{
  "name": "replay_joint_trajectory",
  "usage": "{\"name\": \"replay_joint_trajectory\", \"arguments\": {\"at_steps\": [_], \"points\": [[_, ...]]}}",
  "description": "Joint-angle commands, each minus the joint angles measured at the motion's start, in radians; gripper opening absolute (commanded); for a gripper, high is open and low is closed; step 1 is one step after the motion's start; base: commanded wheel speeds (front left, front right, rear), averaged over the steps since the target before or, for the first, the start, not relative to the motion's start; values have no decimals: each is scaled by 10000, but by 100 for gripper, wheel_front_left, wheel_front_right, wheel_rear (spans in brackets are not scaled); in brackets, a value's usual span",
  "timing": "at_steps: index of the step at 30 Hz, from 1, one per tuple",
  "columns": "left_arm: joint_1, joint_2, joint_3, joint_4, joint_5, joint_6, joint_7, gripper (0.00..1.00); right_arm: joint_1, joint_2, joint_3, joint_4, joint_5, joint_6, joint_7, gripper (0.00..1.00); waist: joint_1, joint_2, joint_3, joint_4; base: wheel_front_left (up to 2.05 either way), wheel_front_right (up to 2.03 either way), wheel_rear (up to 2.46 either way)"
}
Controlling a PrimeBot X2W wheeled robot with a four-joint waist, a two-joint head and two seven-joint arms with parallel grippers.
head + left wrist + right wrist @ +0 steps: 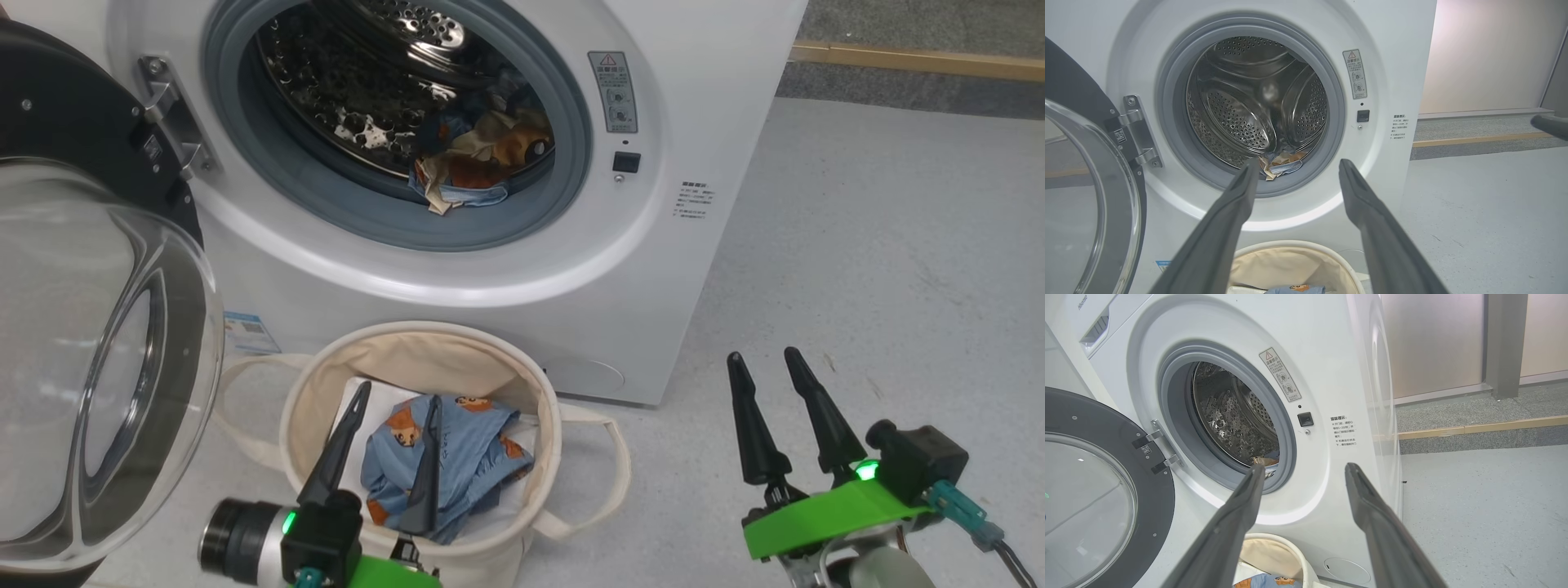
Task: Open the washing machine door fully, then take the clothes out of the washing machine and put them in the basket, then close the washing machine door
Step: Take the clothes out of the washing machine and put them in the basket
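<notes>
The white washing machine (702,98) stands with its door (90,359) swung wide open to the left, glass bowl facing me. Printed clothes (473,163) lie at the front lip of the drum, also seen in the left wrist view as clothes (1282,163). More light-blue printed clothes (465,457) lie in the cream basket (326,384) below the drum opening. My left gripper (397,398) hovers open over the basket, empty. My right gripper (765,355) stands open over the floor to the right, empty. In the wrist views, the left gripper (1295,163) and right gripper (1302,467) both point at the machine.
A flat white sheet (351,400) lines the basket under the clothes. Grey floor (882,269) spreads to the right of the machine, ending at a wooden strip (914,59) and a carpeted step. The door's hinge (171,114) sits at the drum's left.
</notes>
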State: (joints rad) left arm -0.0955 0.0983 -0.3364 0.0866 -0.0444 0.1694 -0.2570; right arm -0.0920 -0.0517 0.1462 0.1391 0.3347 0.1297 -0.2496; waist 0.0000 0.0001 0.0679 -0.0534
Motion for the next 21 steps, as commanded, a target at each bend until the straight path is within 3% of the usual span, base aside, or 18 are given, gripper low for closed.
{"name": "replay_joint_trajectory", "arguments": {"at_steps": [1,21], "points": [[-227,10,364,-363,130,-39,-47,100,-144,15,253,-300,16,10,-122,100,0,-1,3,-3,0,0,0],[-215,-70,253,-180,245,-52,-47,100,-130,15,307,-263,-19,10,-122,100,0,-1,20,-67,0,0,0]]}}
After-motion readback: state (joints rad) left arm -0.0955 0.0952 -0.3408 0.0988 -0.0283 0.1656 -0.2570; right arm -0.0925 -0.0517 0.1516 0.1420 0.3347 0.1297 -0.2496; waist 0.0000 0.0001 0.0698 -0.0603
